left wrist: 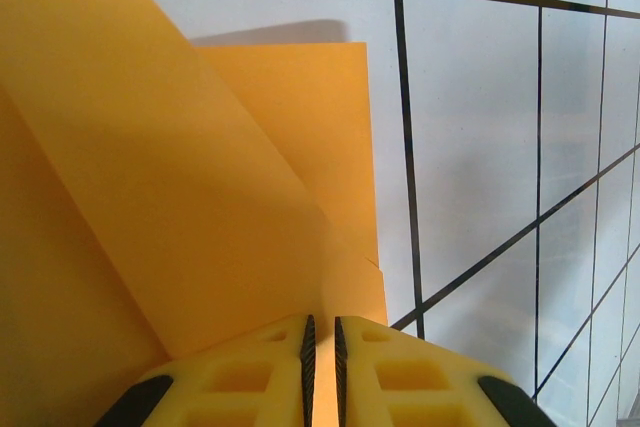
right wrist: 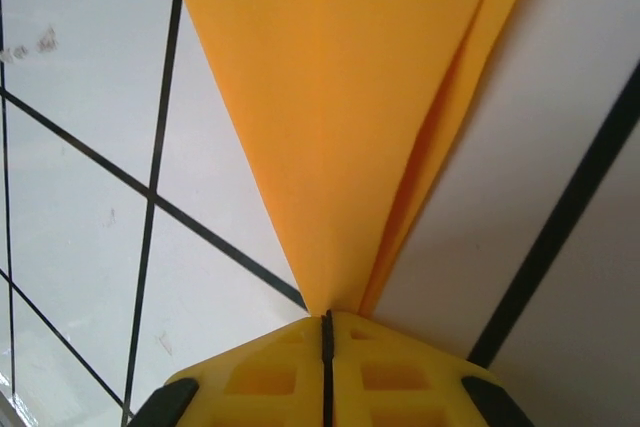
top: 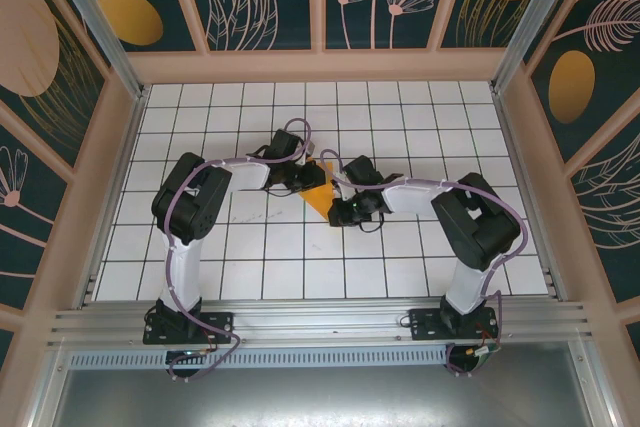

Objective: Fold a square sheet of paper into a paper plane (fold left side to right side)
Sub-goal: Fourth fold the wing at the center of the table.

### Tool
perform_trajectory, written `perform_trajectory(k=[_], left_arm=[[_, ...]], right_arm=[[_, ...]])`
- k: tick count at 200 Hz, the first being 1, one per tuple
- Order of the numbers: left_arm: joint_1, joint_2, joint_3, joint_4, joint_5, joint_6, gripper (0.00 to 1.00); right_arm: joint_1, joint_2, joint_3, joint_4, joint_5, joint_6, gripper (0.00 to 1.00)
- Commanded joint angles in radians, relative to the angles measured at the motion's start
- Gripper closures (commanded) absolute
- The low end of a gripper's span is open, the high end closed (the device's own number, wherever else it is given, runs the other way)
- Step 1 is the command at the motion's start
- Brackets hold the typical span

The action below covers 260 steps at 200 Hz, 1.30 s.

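Observation:
The square sheet of paper is folded into an orange-yellow pointed wedge and sits between the two grippers at the middle of the white grid table. My left gripper is almost shut over the wide end of the paper, with a small gap between its yellow fingers. In that view one flap stands up and another lies behind it. My right gripper is shut on the narrow tip of the paper; the jaws meet right at the point, and the layers spread slightly apart on the right side.
Wooden walls with a dark leaf pattern and orange ovals enclose the table on three sides. An aluminium rail runs along the near edge by the arm bases. Bare tiles lie all around the paper.

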<state>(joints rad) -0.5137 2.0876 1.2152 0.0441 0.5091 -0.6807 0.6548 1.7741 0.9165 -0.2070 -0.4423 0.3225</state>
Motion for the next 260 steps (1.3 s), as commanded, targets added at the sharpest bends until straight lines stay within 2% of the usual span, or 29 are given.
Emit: perform_trajectory(k=[1,53,71,101,139,168,214,260], left_arm=[[0.0,0.038,-0.022,-0.104,-0.072,0.025,0.82],[0.0,0.028,-0.028,-0.097,-0.068,0.019,0.82],[0.0,0.025,-0.03,-0.094,-0.069,0.017,0.82],[0.0,0.025,-0.032,-0.088,-0.066,0.013,0.82],[0.0,0.023,-0.029,-0.087,-0.061,0.013,0.82],[0.0,0.021,-0.025,-0.087,-0.057,0.013,0.82],[0.006,0.017,0.024,-0.13,-0.073,0.037,0.8],[0.054,0.042,0.093,-0.143,-0.08,0.071,0.77]], right_arm=[[0.009,-0.053,-0.04,-0.144,-0.016,0.006,0.95],[-0.083,-0.194,-0.059,0.055,-0.177,0.078,1.0],[-0.099,-0.165,-0.05,0.165,-0.233,0.123,1.0],[-0.099,-0.046,0.014,0.279,-0.22,0.178,1.0],[-0.102,0.079,0.082,0.272,-0.166,0.188,1.0],[-0.103,0.137,0.105,0.196,-0.12,0.173,1.0],[-0.098,0.167,0.1,0.058,-0.031,0.127,1.0],[-0.093,0.174,0.072,0.016,-0.001,0.117,1.0]])
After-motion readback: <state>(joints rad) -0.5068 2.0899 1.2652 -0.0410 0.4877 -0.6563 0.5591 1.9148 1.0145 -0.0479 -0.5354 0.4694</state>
